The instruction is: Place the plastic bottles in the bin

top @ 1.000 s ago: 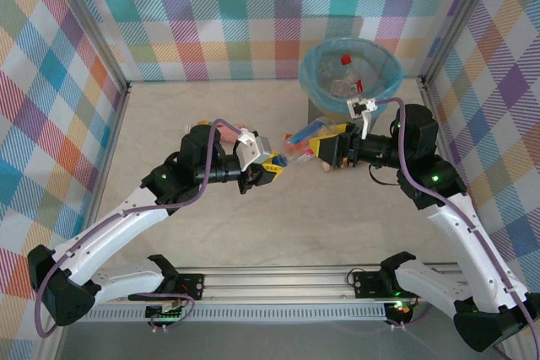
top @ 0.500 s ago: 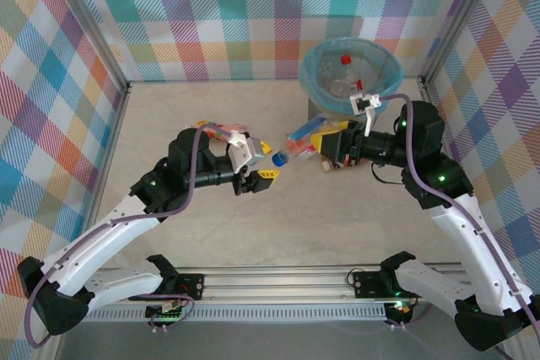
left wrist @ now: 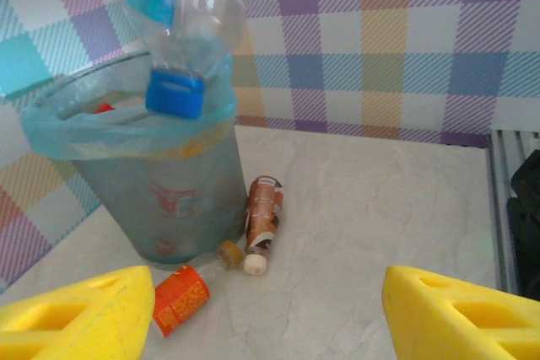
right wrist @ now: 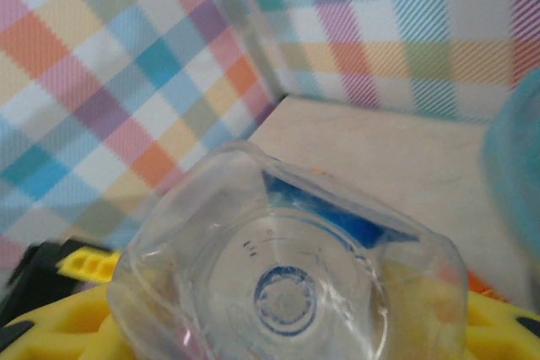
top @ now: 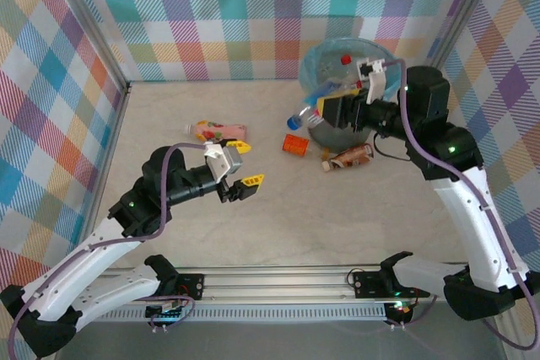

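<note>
The right gripper [top: 329, 107] has its yellow fingers clamped on a clear blue-capped bottle [top: 310, 110], held off the table [top: 169, 115]. The bottle pokes out past the fingertips at a slant, cap end lowest and farthest from the fingers. In the right wrist view its clear base [right wrist: 287, 297] sits right between the yellow pads [right wrist: 506, 326]. The bin [top: 314, 73], grey with a light-blue liner, stands just beside those fingers, on the far side of them, and the bottle's body crosses in front of its rim. A red-capped bottle [top: 344, 59] already lies inside.

From the left wrist camera the blue cap [left wrist: 175, 94] hangs in front of the liner's edge, with the bin [left wrist: 126, 200] beyond the fingertips and off to their left.

The left gripper [top: 243, 168] hovers high over the table with its fingers [left wrist: 76, 314] spread wide and nothing between them. Well ahead of them, at the foot of the bin, lie a brown-labelled bottle [left wrist: 263, 208] and an orange-labelled bottle [left wrist: 181, 299], close together. Seen from above, the orange one [top: 295, 143] rests below the held bottle's cap and the brown one [top: 348, 157] below the right fingers. A pink-and-yellow bottle [top: 215, 131] lies just beyond the left fingers, apart from them
</note>
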Robot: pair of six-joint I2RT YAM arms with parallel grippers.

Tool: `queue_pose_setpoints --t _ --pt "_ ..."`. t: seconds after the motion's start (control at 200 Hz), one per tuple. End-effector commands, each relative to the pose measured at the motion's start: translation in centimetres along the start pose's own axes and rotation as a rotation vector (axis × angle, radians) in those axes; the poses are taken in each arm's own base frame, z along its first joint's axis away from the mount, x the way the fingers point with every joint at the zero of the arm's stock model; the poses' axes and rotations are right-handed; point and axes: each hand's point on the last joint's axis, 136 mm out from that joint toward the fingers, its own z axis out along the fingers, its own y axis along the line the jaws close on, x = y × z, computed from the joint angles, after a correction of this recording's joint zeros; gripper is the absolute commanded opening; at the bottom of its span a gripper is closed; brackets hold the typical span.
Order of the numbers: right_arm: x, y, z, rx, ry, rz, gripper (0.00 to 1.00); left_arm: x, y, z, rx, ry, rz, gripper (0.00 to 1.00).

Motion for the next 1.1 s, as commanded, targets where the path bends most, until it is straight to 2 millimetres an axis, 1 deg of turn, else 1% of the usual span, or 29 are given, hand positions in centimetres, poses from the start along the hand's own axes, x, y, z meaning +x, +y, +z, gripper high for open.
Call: queue_pose_setpoints --t 0.0,0.065,0.16,0.235,0.325,0.41,0.525,0.775,0.89,1.095 --pt "-2.3 -4.0 -0.5 0.255 -0.036 -0.138 0.53 -0.1 0.5 -0.7 -0.044 -0.011 0.001 0.71" --pt "-3.5 -6.3 0.0 0.375 -0.051 -0.184 0.53 0.0 0.4 -1.0 -0.047 -0.007 0.001 0.71" --pt "-4.6 -9.7 0.8 0.549 -0.042 -0.237 0.53 0.3 0.3 -1.3 -0.051 0.0 -0.004 0.71" --pt "-5.0 -12.2 1.2 0.669 -0.021 -0.269 0.52 0.5 0.2 -1.6 -0.054 0.004 -0.006 0.71" --pt "-4.7 -14.6 1.7 0.78 0.026 -0.29 0.52 0.7 0.3 -1.9 -0.064 0.006 -0.005 0.71" --pt "-3.6 -16.5 2.3 0.835 0.086 -0.282 0.52 1.0 0.3 -2.0 -0.072 0.011 -0.006 0.72" --pt "-1.4 -18.5 3.0 0.86 0.166 -0.237 0.52 1.3 0.4 -1.9 -0.081 0.016 -0.007 0.72" --pt "3.1 -22.4 5.2 0.857 0.321 -0.129 0.56 1.8 0.5 -1.5 -0.081 0.031 -0.01 0.72" --pt "4.6 -23.9 5.9 0.852 0.365 -0.078 0.56 1.9 0.6 -1.5 -0.082 0.034 -0.011 0.72" --pt "6.5 -25.6 7.1 0.834 0.432 -0.033 0.56 2.1 0.6 -1.4 -0.086 0.04 -0.011 0.72"
